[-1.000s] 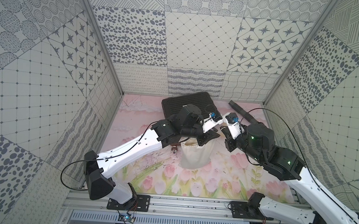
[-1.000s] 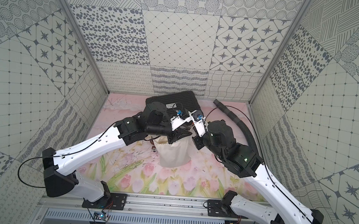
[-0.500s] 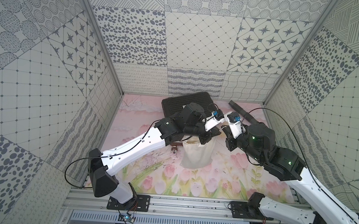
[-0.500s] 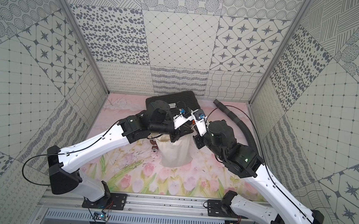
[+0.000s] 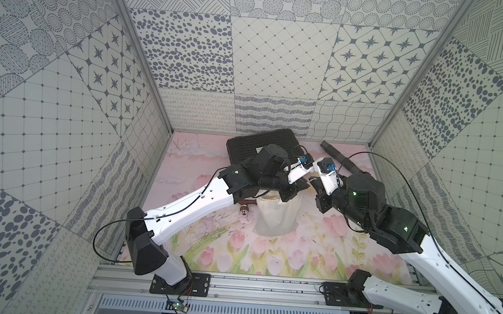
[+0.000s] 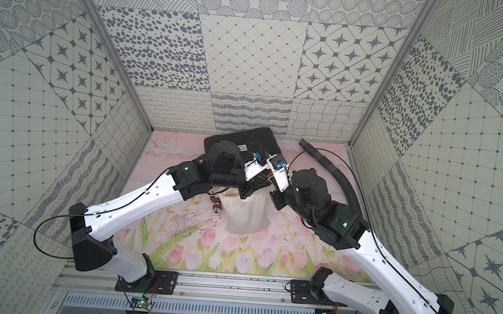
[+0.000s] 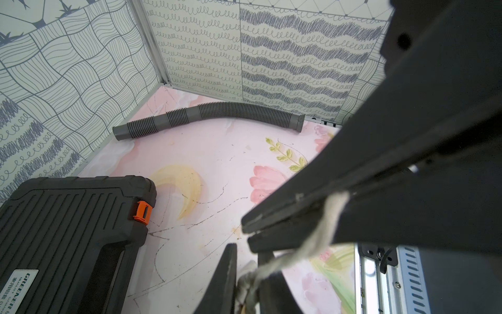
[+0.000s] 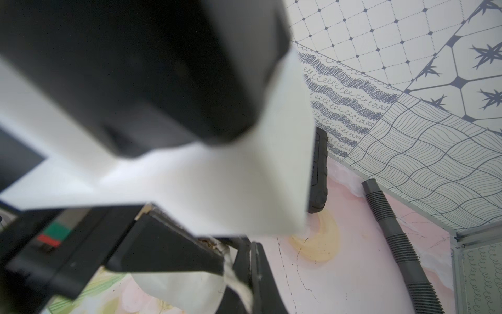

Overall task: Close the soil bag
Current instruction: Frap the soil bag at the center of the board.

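The soil bag point(image 5: 276, 218), a cream cloth sack, stands upright mid-mat in both top views. My left gripper point(image 7: 245, 282) reaches over the sack's mouth and is part open at its neck point(image 7: 244, 280). A white cord point(image 7: 317, 231) runs taut from there to my right gripper point(image 8: 250, 271), which is shut on it. The two grippers' tips almost meet above the sack's right rim point(image 6: 259, 194). In the right wrist view the cord point(image 8: 233, 280) crosses in front of the sack point(image 8: 176, 288). The arms hide the sack's opening from above.
A black ribbed case point(image 5: 254, 145) with an orange latch point(image 7: 142, 212) lies behind the sack. A grey corrugated hose point(image 5: 342, 162) runs along the back right wall. A small brown object point(image 5: 244, 211) lies left of the sack. Patterned walls close three sides.
The left arm has swung a little to the right, bringing its gripper nearer the right gripper, and its jaws have narrowed. The right arm has barely moved.
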{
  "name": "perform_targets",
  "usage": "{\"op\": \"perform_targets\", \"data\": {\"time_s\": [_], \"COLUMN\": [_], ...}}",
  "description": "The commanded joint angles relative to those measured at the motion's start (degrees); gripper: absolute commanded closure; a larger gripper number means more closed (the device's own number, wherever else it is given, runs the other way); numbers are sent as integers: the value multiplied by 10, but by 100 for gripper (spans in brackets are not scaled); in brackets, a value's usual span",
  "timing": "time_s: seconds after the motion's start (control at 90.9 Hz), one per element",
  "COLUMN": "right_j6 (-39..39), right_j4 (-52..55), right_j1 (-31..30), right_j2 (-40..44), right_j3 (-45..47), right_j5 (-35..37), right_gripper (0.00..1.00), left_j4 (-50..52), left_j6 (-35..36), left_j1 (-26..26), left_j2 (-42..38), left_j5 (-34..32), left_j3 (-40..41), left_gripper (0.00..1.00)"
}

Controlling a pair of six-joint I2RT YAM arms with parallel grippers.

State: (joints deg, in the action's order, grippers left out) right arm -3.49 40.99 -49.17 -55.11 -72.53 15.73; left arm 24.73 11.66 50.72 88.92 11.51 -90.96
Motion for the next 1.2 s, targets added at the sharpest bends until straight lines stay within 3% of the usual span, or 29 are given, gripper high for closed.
{"op": "perform_targets", "data": {"time_s": [0.0,1.188], "right_j6": [0,8], "right_j4": [-25,-31], "right_j1": [-3,-2], "right_j2": [7,41], "right_j3": [-12,-39], "right_j5": [3,20], "right_gripper": [100,100], "left_j4": [0,6], "left_j6": [29,23], "left_j1": [9,9], "left_j2": [2,5], "left_j5": [-17,-40], "left_j3": [2,11], "left_gripper": [82,81]}}
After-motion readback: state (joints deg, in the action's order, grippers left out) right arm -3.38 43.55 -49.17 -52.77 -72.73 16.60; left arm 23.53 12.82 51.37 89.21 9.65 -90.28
